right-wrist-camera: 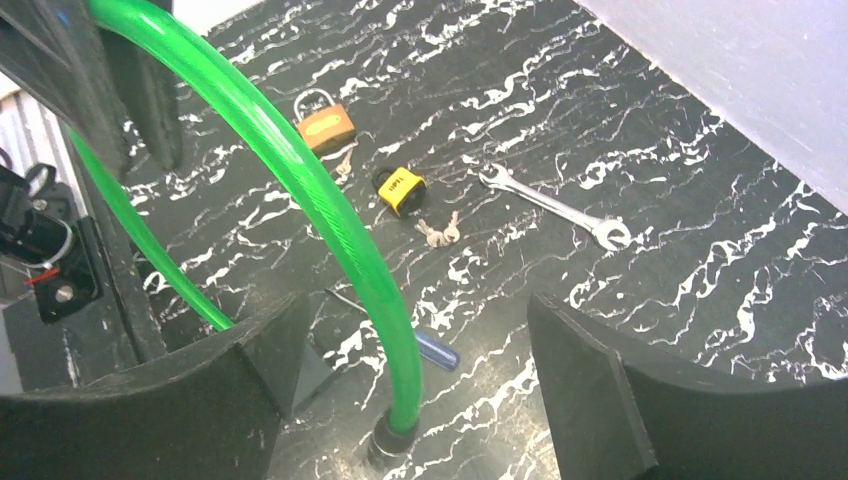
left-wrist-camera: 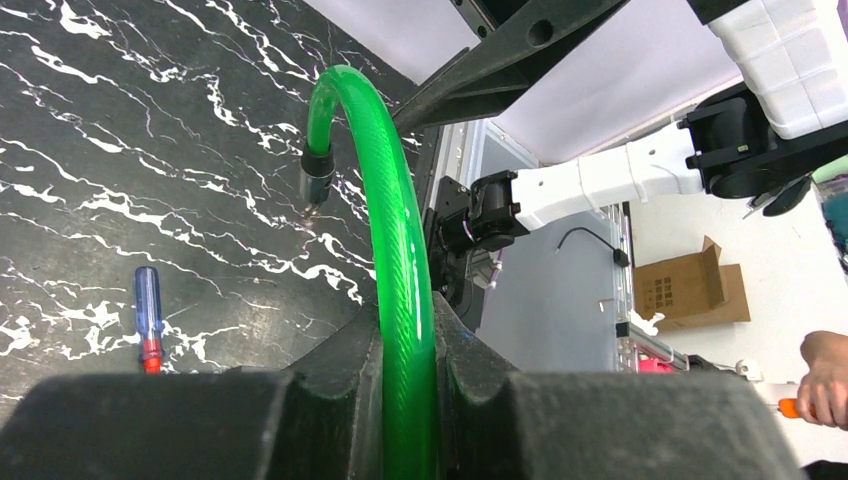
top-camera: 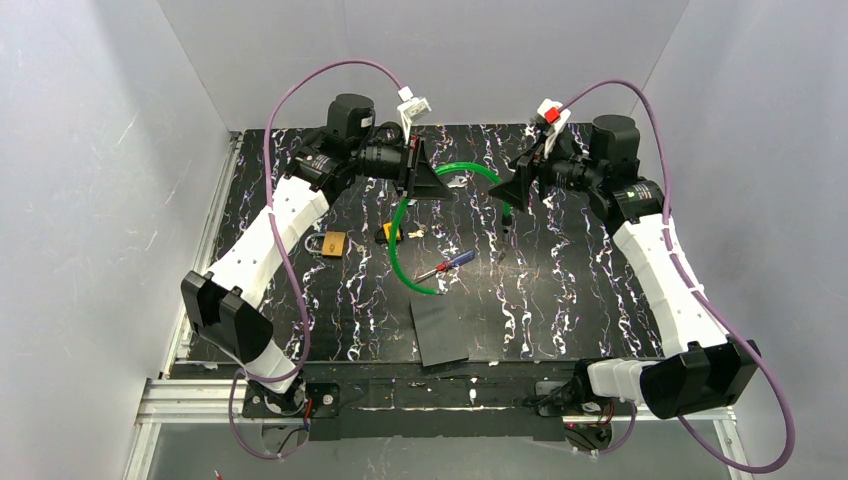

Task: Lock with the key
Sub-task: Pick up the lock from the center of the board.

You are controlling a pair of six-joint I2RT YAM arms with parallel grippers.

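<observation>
A small yellow-and-black padlock lies mid-table, beside small silvery keys. A green cable (top-camera: 400,255) arcs above it. My left gripper (top-camera: 428,183) is raised at the back and is shut on the green cable (left-wrist-camera: 400,260), which runs straight between its jaws (left-wrist-camera: 408,335). My right gripper (top-camera: 520,185) stands open at the back right. The cable's metal end (right-wrist-camera: 388,440) hangs above the table between its spread fingers (right-wrist-camera: 425,335), touching neither. Neither gripper is at the keys.
A brass padlock (top-camera: 335,243) lies left of the keys. A red-and-blue screwdriver (top-camera: 447,265) lies inside the cable loop. A steel wrench (right-wrist-camera: 555,205) lies at the back and a black pad (top-camera: 440,330) near the front edge. White walls enclose three sides.
</observation>
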